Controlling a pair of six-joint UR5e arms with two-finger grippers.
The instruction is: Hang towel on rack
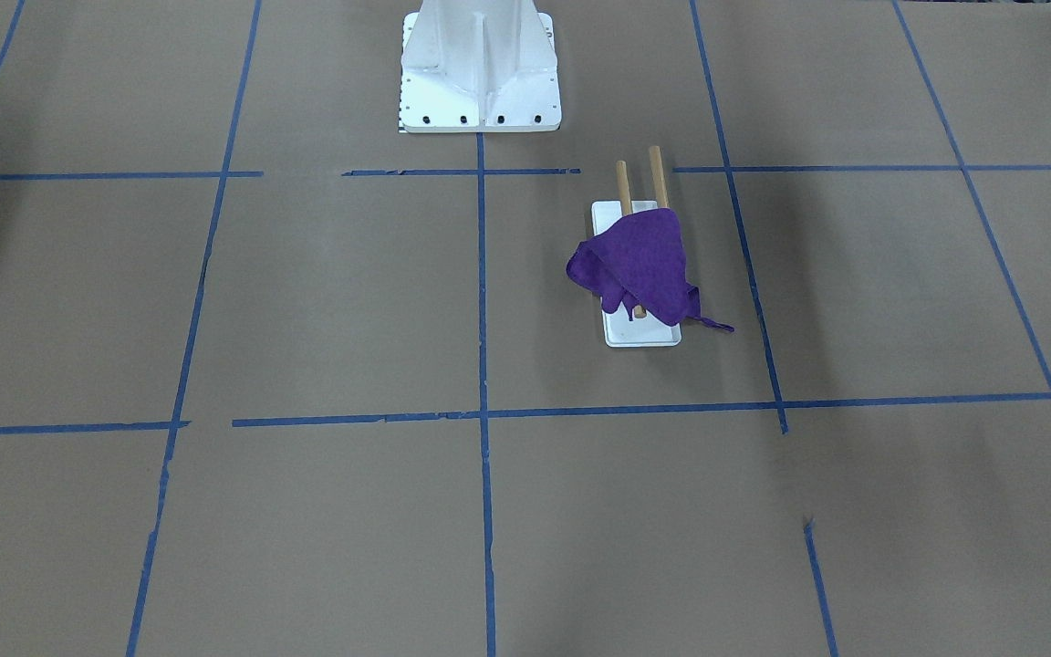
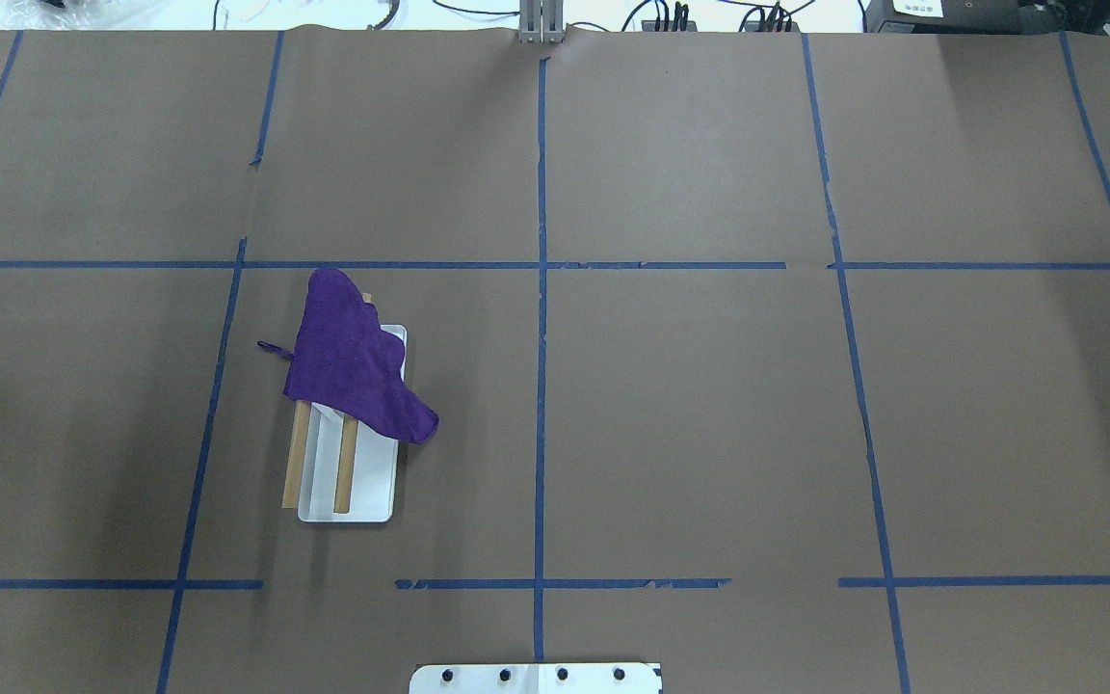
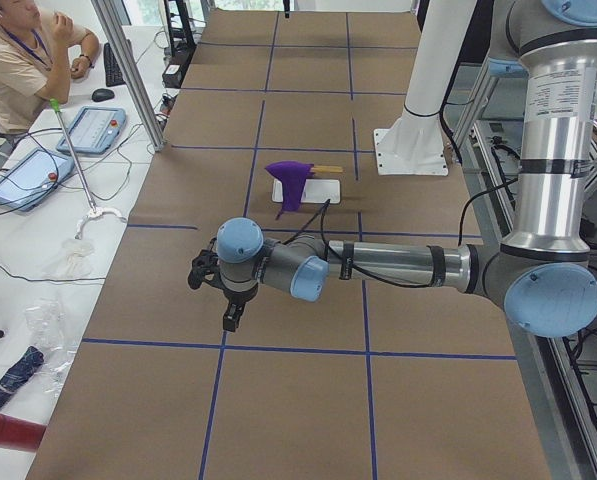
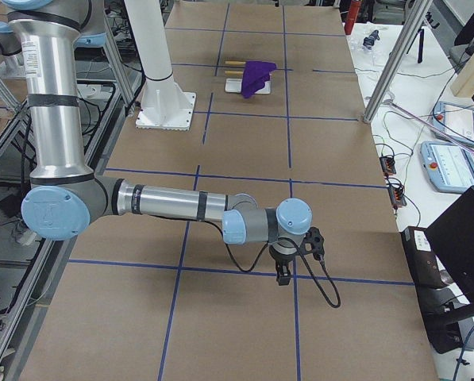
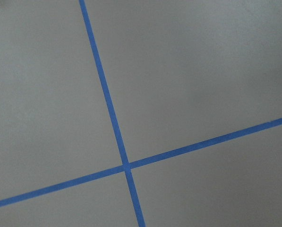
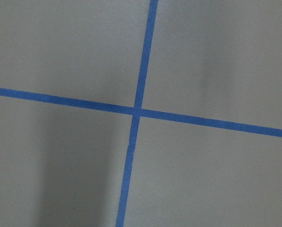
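A purple towel lies draped over the far part of the rack's two wooden rods. The rack's white base sits on the brown table. In the overhead view the towel covers the far half of the rack. My left gripper shows only in the exterior left view, well short of the towel, and it is open. My right gripper shows only in the exterior right view, far from the towel, also open. Both wrist views show only paper and tape.
The large white bolted pedestal stands at the robot's side of the table. Blue tape lines cross the brown paper. A seated operator and tablets are at a side table beyond my left arm.
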